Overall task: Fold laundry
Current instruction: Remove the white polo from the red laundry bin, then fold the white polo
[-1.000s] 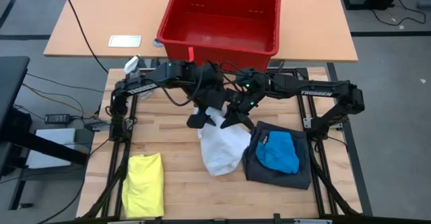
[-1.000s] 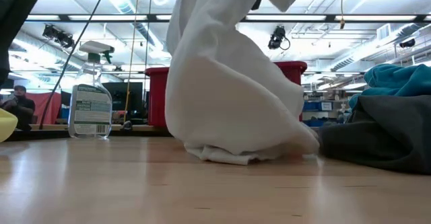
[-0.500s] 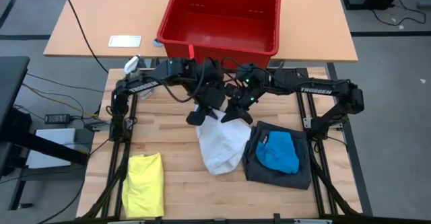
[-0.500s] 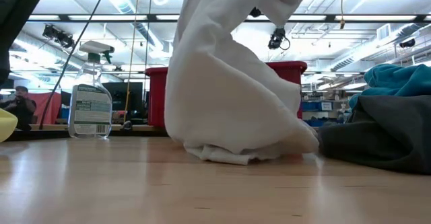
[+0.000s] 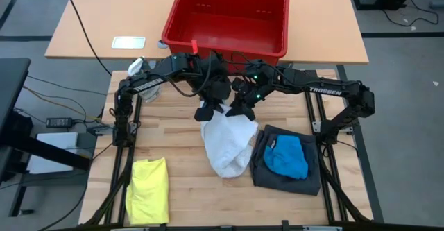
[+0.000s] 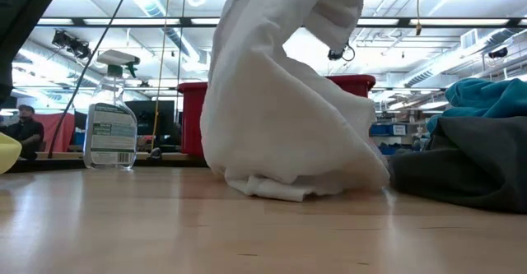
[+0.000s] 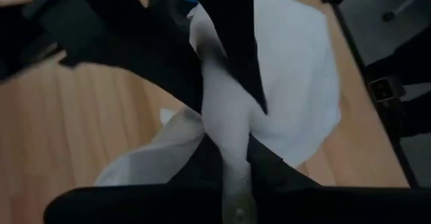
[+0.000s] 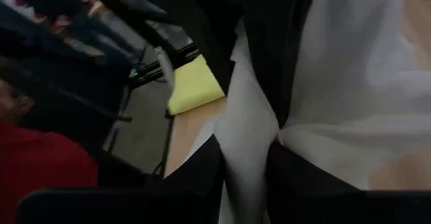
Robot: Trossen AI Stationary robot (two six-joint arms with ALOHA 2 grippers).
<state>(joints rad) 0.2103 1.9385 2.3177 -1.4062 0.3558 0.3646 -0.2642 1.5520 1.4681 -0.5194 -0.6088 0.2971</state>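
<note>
Both grippers are bunched together over the middle of the table, each pinching the top edge of the same white cloth [image 5: 227, 142]. The left gripper [image 5: 210, 109] has its two fingers [image 7: 229, 62] clamped tight on a rolled fold of it; the cloth runs right up between them. The right gripper [image 5: 239, 108] is just beside it with a strip of the white cloth between its fingers [image 8: 202, 170] too, so it's gripping, though not squeezed as hard as the left one looks.

The cloth hangs from the two grippers and its bottom end is crumpled on the wooden table [image 5: 180, 155].

Count-wise: one white cloth, one yellow shirt [image 5: 148, 191] lying flat near the front left corner, well apart, one pair of dark grey shorts [image 5: 311, 175] just right of the white cloth, with one bright blue piece [image 5: 286, 155] on top of them. One red basket [image 5: 226, 21] at the back, one spray bottle [image 6: 110, 126] back left.
</note>
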